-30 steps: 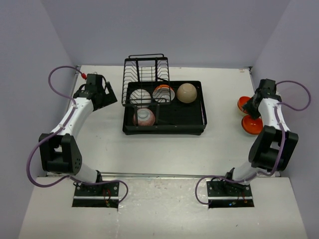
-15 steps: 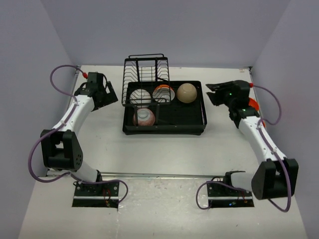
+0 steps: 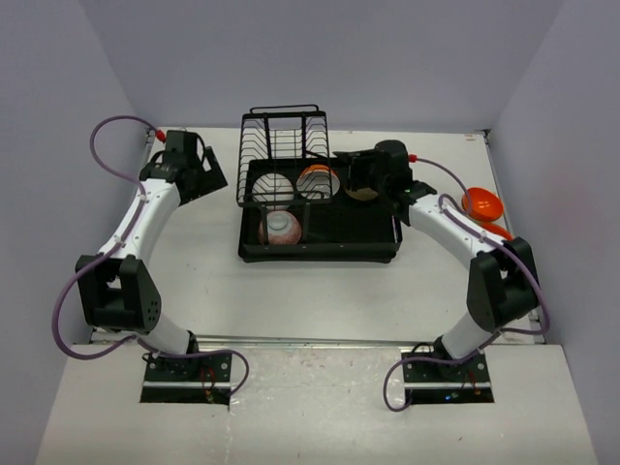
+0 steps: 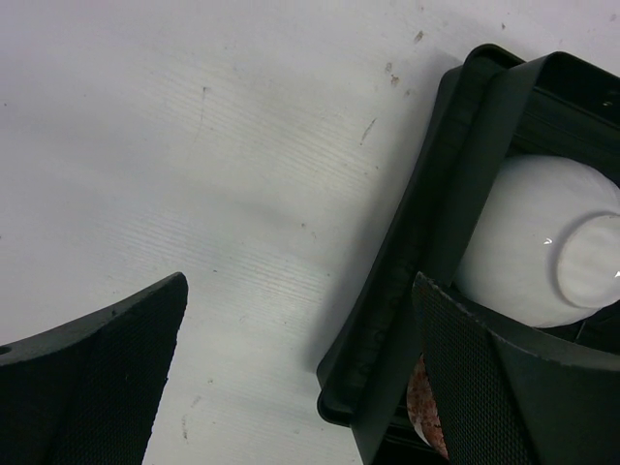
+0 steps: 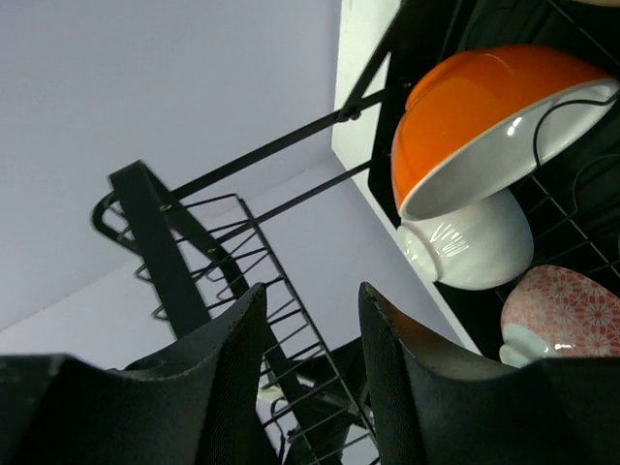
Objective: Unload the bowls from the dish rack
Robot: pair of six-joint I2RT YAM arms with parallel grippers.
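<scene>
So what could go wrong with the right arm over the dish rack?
The right gripper hangs close to the upright slots of the black wire dish rack; its fingers could snag a wire. The glossy orange bowl stands tilted beside the white bowl, so a knock might tip it.

Table (image 3: 194, 281): white, matt top, with a pale wall on three sides. Back wall (image 3: 320, 58), left wall (image 3: 48, 145) and right wall (image 3: 572, 97): plain, pale lavender-grey, unmarked. A metal strip (image 3: 310, 341) runs along the table's near edge, side to side; on its near side lies a separate pale panel (image 3: 310, 417). In the left wrist view the table top shows fine parallel streaks, a few dark specks (image 4: 389, 70) and short scratches (image 4: 368, 131).
</scene>
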